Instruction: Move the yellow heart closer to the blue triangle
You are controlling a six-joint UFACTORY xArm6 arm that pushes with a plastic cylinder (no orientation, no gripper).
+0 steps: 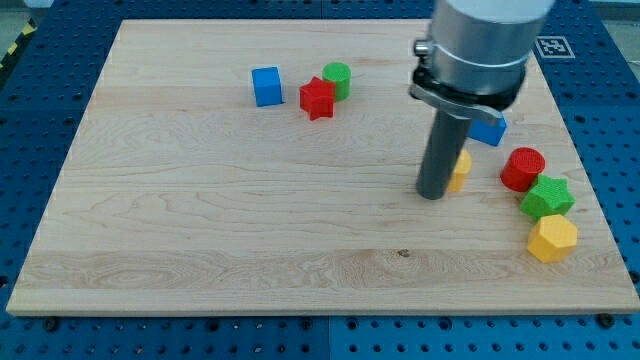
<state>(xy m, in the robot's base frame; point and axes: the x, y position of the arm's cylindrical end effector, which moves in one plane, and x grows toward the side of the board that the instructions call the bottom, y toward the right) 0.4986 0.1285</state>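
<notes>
The yellow heart (461,171) lies on the wooden board at the view's right, half hidden behind my rod. My tip (432,195) rests on the board touching the heart's left side. The blue triangle (490,129) lies just above and right of the heart, partly hidden by the arm's grey body. A small gap shows between the heart and the triangle.
A red cylinder (524,168), a green star (547,197) and a yellow hexagon (552,239) line the board's right edge. A blue cube (266,86), a red star (317,98) and a green cylinder (338,79) sit at the top middle.
</notes>
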